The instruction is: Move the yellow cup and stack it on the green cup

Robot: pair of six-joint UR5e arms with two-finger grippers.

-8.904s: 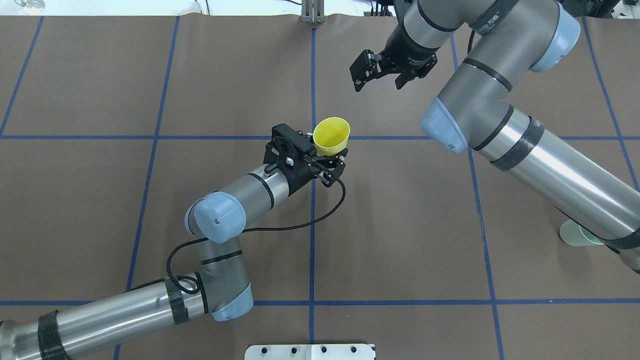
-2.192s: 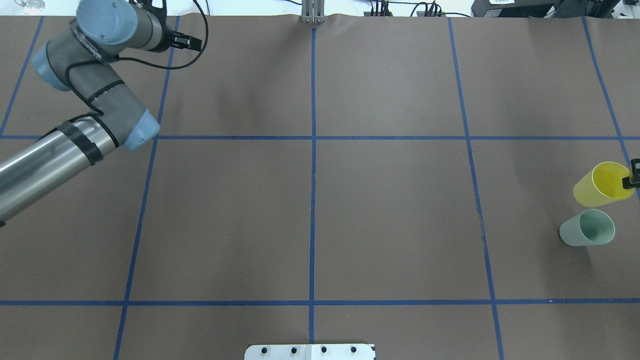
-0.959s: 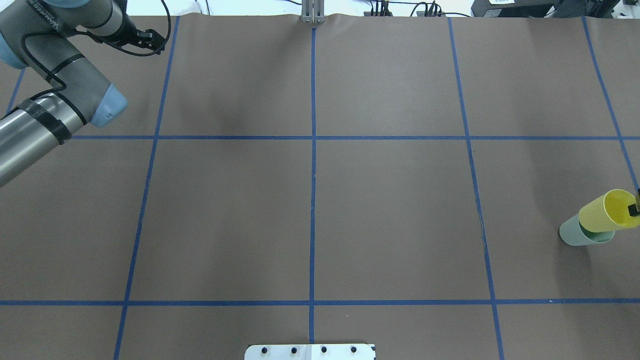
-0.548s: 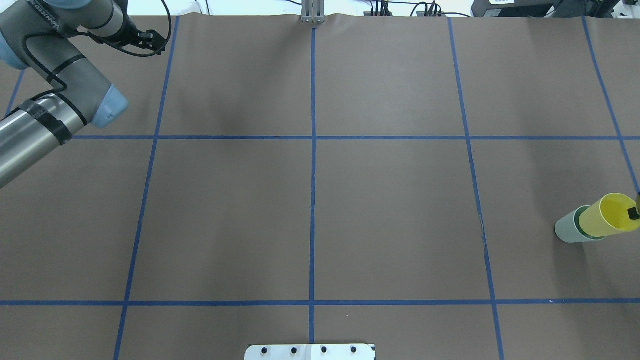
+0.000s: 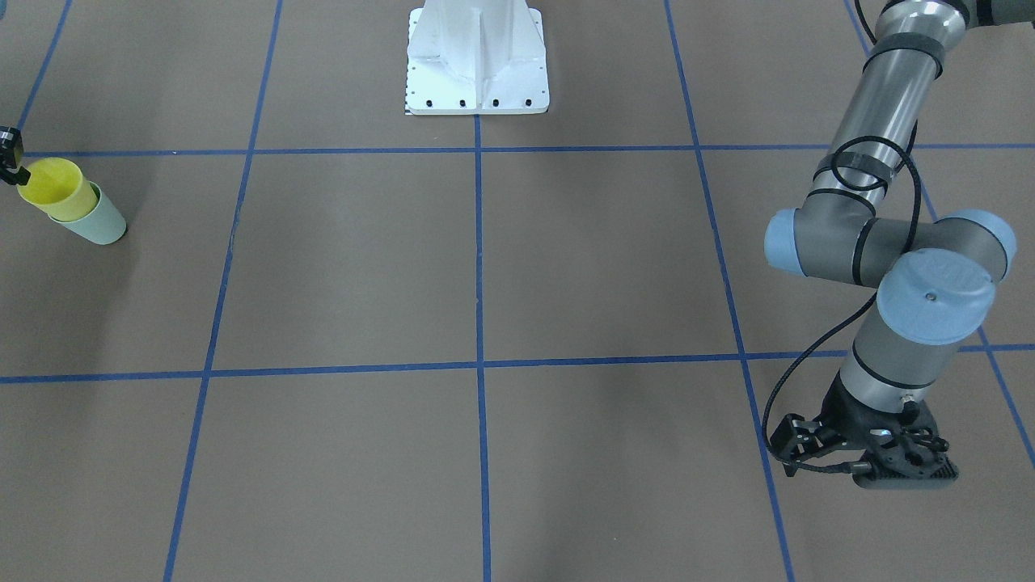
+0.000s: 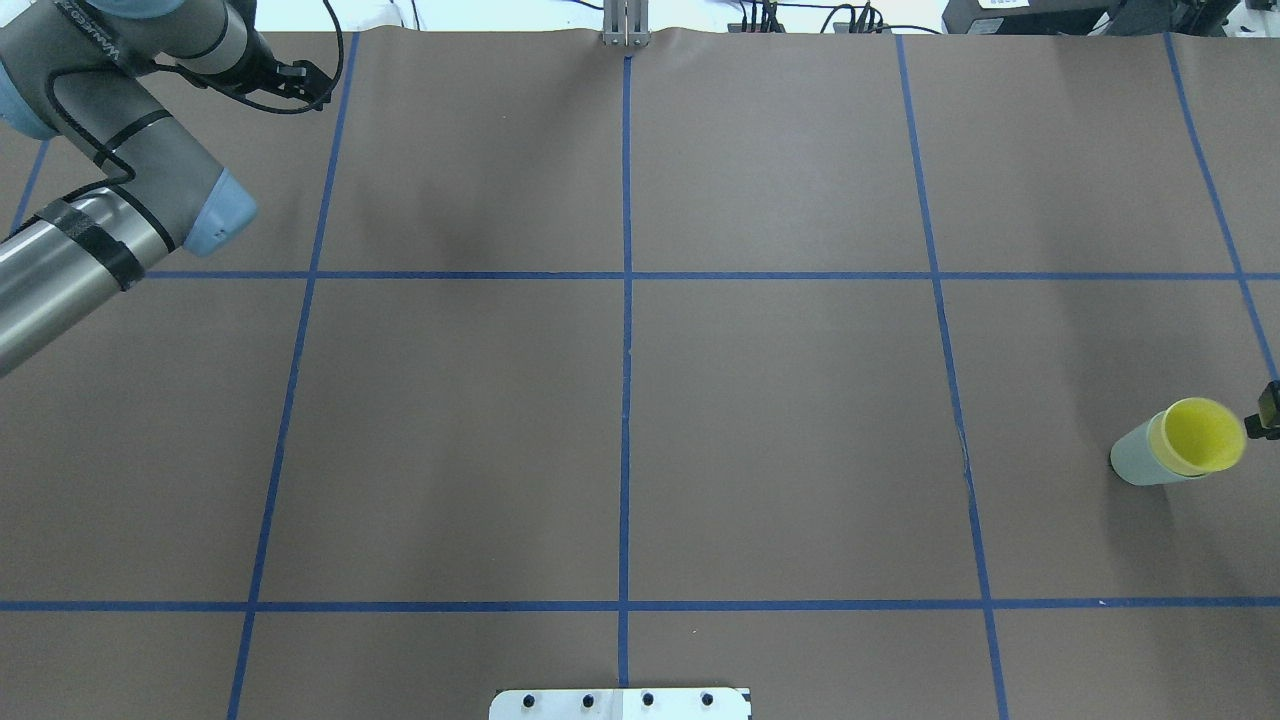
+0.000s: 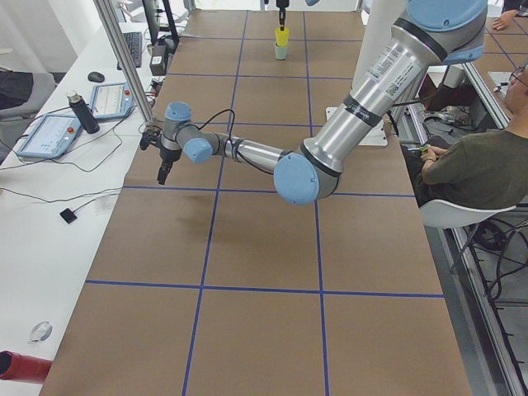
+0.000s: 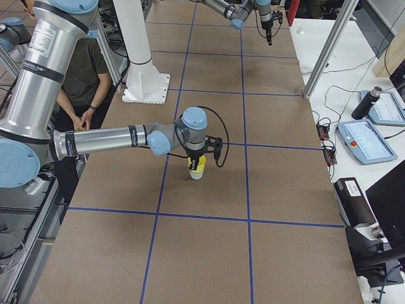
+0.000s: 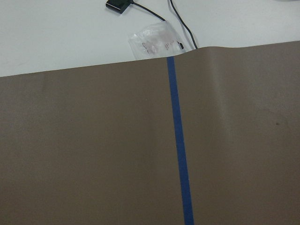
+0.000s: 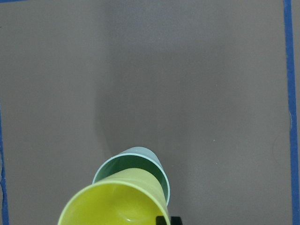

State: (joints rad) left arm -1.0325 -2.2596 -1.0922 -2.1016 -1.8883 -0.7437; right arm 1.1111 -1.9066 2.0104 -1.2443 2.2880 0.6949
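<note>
Right end effector (image 6: 1263, 421): both fingertips show, one on each side of the rim of the yellow cup (image 6: 1197, 437). Can't tell whether it is pinching the rim or has let go. A rim grip makes sense here, because it leaves the tapered body free to slide down into the other cup.

The yellow cup is nested inside the green cup (image 6: 1132, 462), mouth up. From the wrist view, a band of green rim shows behind it. The green cup stands on the worktop (image 6: 780, 420) at the robot's far right, within the right arm's reach, which is probably why this arm is the one stacking.

Left end effector (image 5: 863, 467): parked over the worktop's far left corner, well apart from the cups. Nothing shows in it. It is wide open.

Versus half a second ago: the yellow cup stuck out higher and leaned, with a fingertip inside its mouth. Now it sits deeper and the fingertips are on either side of the rim. That looks like seating done or a release under way. The left arm is unchanged.
</note>
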